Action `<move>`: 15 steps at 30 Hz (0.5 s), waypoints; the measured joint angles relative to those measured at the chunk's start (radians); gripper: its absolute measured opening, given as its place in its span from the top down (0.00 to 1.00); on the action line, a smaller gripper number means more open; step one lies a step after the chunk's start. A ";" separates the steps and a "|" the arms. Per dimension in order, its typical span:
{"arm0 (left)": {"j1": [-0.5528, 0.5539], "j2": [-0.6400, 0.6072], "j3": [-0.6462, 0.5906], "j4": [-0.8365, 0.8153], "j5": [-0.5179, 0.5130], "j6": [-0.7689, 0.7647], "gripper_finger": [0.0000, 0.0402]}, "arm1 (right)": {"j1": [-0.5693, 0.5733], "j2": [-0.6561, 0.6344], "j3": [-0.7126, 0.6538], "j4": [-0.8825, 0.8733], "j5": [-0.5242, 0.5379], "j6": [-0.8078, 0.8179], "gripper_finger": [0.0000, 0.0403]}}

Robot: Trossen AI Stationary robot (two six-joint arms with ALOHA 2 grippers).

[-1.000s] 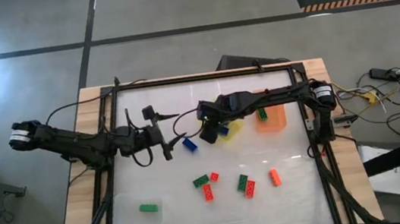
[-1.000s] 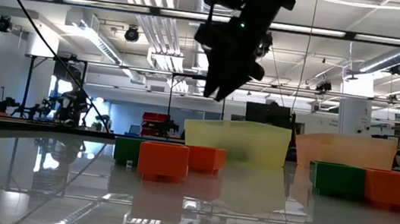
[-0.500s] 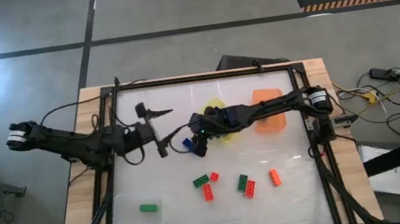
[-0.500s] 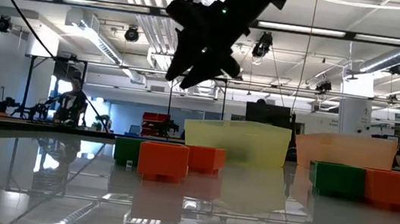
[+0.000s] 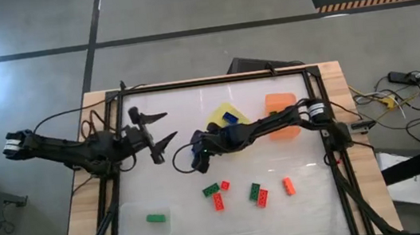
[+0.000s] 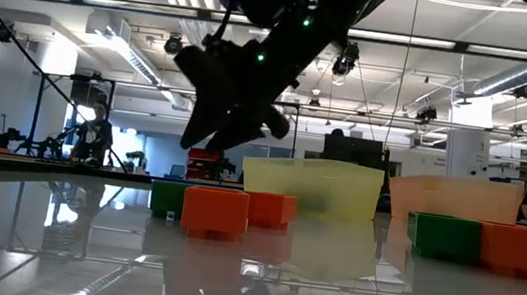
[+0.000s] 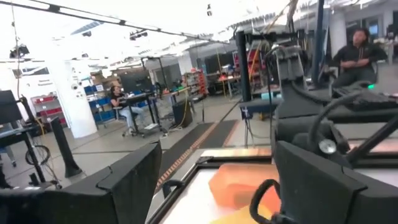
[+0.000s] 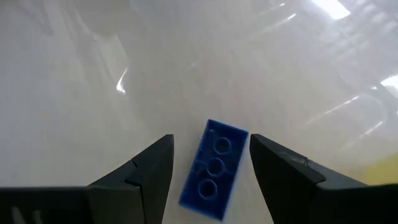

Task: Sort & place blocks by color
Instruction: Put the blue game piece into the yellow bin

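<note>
Now right gripper [image 8: 208,165] swinging away from yellow tray [image 5: 216,117], one blue block [image 5: 230,117] left inside, fingers apart, above next blue block [image 8: 215,170]. Left gripper [image 5: 159,130] retreating, wide open.

Tabletop [image 5: 174,218]: glossy white panel, mirror-like reflections in low view; bare wood edge strips. Blue block [image 8: 214,169]: smooth shiny plastic, studded. Yellow tray [image 6: 311,186], orange tray [image 6: 454,199]: translucent plastic. Right gripper [image 8: 208,165] fingers [image 8: 146,168]: matt black plastic.
</note>
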 joint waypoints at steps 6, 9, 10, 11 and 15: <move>0.000 -0.003 0.000 0.004 0.001 -0.003 0.27 | 0.000 0.094 0.094 -0.046 0.013 -0.007 0.50; 0.000 0.005 0.000 0.000 0.001 -0.003 0.27 | 0.000 0.137 0.176 -0.159 0.041 -0.003 0.50; 0.000 0.010 0.000 0.005 0.001 -0.003 0.27 | 0.001 0.150 0.199 -0.199 0.060 -0.003 0.50; 0.000 0.011 0.000 0.003 0.001 -0.003 0.27 | 0.002 0.161 0.220 -0.233 0.080 -0.002 0.50; 0.000 0.014 0.000 0.006 0.001 -0.003 0.27 | 0.006 0.190 0.289 -0.327 0.095 0.017 0.50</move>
